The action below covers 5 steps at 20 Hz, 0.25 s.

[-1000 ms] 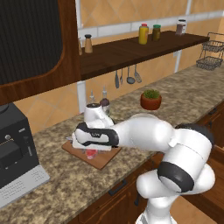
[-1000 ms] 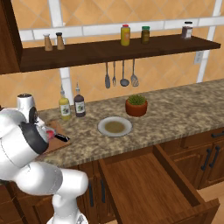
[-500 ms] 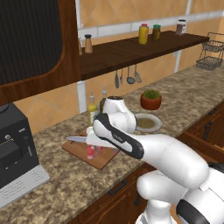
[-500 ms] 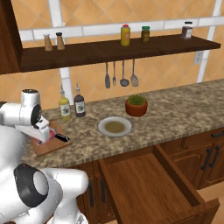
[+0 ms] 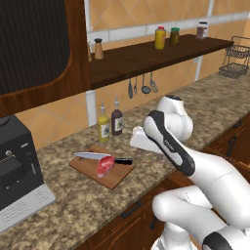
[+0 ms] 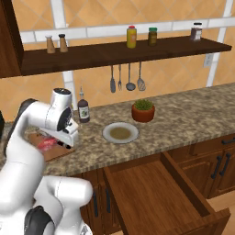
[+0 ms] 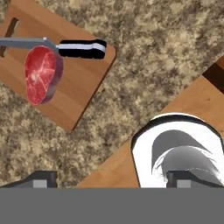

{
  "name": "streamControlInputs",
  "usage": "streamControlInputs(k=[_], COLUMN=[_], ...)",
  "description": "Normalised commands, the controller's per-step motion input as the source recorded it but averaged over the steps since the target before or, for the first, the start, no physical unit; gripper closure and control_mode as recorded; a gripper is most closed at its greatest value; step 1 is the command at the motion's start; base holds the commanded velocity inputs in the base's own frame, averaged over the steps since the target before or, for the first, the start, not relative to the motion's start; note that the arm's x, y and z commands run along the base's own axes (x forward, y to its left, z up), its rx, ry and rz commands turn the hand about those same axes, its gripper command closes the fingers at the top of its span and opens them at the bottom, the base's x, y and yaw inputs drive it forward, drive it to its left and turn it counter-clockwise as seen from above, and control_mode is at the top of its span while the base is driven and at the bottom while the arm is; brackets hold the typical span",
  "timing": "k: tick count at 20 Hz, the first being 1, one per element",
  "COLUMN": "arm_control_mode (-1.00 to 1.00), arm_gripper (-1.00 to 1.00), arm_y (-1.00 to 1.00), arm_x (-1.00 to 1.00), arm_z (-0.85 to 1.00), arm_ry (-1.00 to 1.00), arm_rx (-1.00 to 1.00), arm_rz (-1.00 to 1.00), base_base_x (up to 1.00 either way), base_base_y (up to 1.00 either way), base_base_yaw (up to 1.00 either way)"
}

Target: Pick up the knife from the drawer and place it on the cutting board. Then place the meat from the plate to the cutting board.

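Table (image 5: 215, 105): speckled stone, carrying everything. I see the drawer (image 6: 156, 193) standing pulled out below its front edge, empty as far as I can tell. Risk: the drawer juts into the base's path; if I drive or swing the arm low, a link could strike its front panel.

Cutting board (image 5: 101, 166): lies near the table's front edge, slot handle at its far end in the hand view. Knife (image 5: 100, 157) rests on it, blade along the far side, black handle reaching the board's corner. Meat (image 5: 105, 165) sits on the board, its edge touching or overlapping the blade. Both placements look done to me.

Plate (image 6: 120, 132): bare, beside the potted plant (image 6: 143, 110).

Jaws (image 7: 113, 180): spread wide, holding nothing, hanging above the table just off the board's near corner. Risk: if I drop the hand or sweep it sideways, a finger could clip the board and slide it, rolling the steak off or nudging the knife handle over the edge.
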Motion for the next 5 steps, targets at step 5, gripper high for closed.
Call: streamControlInputs(k=[5], arm_control_mode=[-1.00], arm_gripper=[-1.00], arm_y=[-1.00], arm_x=[0.19], arm_z=[0.23], arm_ry=[0.00], arm_rx=[0.00], arm_rz=[0.00], base_base_x=[0.00], base_base_y=[0.00], base_base_yaw=[0.00])
